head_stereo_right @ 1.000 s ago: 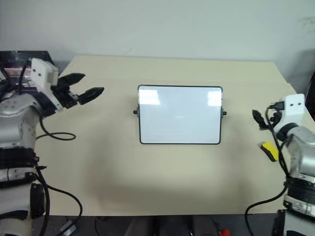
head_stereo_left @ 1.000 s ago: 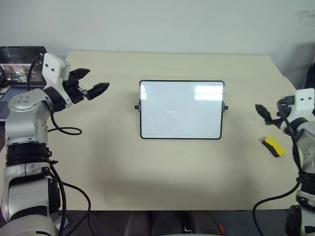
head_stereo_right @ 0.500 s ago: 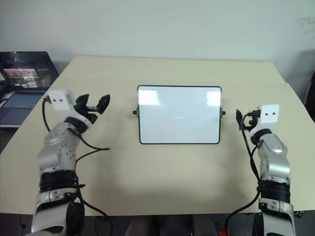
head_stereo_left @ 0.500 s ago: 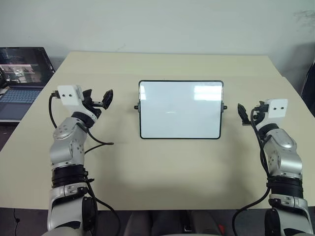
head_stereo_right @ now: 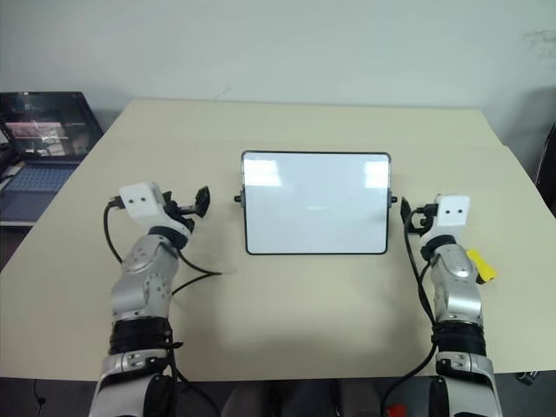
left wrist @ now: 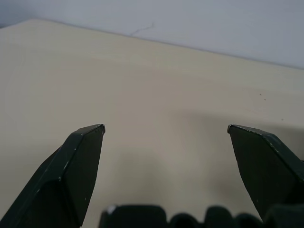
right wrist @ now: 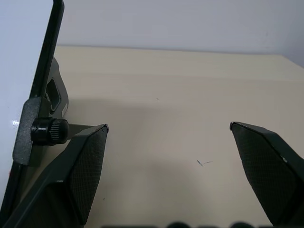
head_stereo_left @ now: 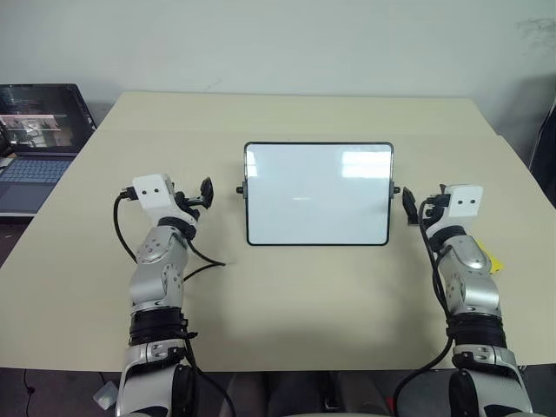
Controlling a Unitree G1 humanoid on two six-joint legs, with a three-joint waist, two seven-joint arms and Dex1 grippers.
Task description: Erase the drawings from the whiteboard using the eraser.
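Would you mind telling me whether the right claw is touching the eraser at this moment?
Apart. In the right eye view, the eraser lies on the table beside the forearm, well behind the right claw, which is near the whiteboard's knob.

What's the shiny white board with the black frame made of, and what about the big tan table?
The small white board with the thin black frame looks like glossy coated plastic or metal: bright window reflections show on its face. The frame and side knob look like matte black plastic. The pale tan table looks like smooth laminated wood with a dull finish, though the look leaves that open.
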